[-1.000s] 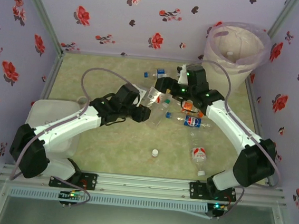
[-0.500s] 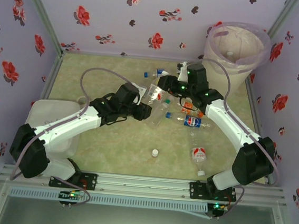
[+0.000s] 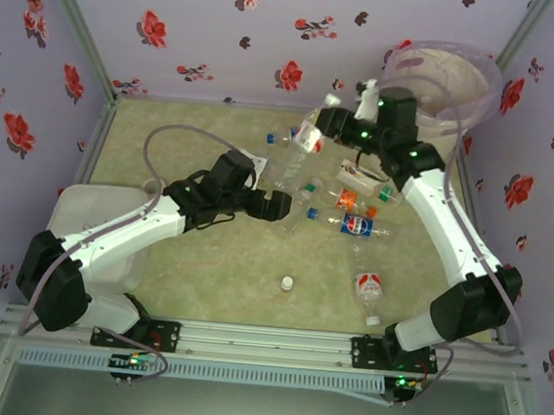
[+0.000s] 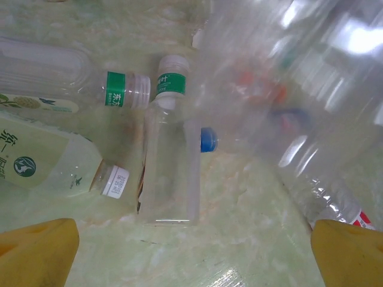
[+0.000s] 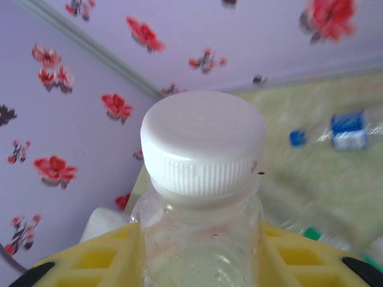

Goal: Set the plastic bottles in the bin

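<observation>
My right gripper [image 3: 332,125] is raised above the table, left of the bin [image 3: 444,84], a tall pale bucket with a pink liner at the back right. It is shut on a clear plastic bottle [image 3: 308,137]. In the right wrist view its white cap [image 5: 203,143] stands above my yellow fingers [image 5: 90,263]. My left gripper [image 3: 282,208] hovers low and open over the pile, its fingertips [image 4: 36,251] wide apart with nothing between them. Below it lie a square clear bottle [image 4: 170,173], a green-labelled bottle [image 4: 60,78] and a pale yellow bottle [image 4: 42,161].
More bottles lie mid-table: a blue-labelled one [image 3: 359,225], a red-labelled one [image 3: 368,285], a blue-capped one [image 3: 284,138]. A clear bottle with orange label [image 3: 352,197] sits among them. A loose white cap [image 3: 287,284] lies nearer. A flat white box [image 3: 88,229] stands at the left.
The left gripper has opened and let go of the clear bottle. The right gripper has shut on that bottle and lifted it up and back, toward the bin.
</observation>
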`<move>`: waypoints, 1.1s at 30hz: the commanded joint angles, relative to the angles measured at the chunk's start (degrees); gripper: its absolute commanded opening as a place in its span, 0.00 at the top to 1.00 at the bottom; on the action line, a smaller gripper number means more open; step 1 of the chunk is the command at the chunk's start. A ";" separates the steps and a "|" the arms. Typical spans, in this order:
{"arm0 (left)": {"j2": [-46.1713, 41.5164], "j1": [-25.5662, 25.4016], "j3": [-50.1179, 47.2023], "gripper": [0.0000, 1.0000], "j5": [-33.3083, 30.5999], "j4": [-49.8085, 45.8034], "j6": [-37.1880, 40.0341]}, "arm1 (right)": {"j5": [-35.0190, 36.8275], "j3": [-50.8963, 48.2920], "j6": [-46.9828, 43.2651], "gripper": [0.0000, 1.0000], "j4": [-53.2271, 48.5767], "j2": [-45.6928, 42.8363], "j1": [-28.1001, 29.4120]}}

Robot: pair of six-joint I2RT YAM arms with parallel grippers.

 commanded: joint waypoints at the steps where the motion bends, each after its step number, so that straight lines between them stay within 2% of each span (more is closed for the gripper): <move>1: -1.75 0.82 -1.43 0.00 0.53 2.07 -2.51 | 6.08 6.66 -6.49 0.76 -6.03 -2.96 -3.89; 10: 1.13 2.98 -2.93 0.00 -0.60 -0.69 -9.15 | 21.81 23.37 -15.72 0.86 -3.39 0.62 -14.25; 14: 2.46 2.89 -2.64 0.00 -1.25 -2.58 -9.14 | 27.54 33.64 -20.40 0.85 -6.32 7.27 -18.10; 19: 3.71 2.89 -2.13 0.00 -3.78 -3.48 -10.69 | 30.90 45.18 -23.27 0.86 -12.17 17.72 -21.08; 25: 6.45 2.89 -1.18 0.00 -6.30 -3.19 -15.02 | 33.92 45.86 -24.59 0.86 -11.47 25.16 -21.22; 33: 9.91 2.97 0.38 0.00 -6.32 -2.81 -15.50 | 34.54 46.46 -22.93 0.86 -13.77 36.30 -21.35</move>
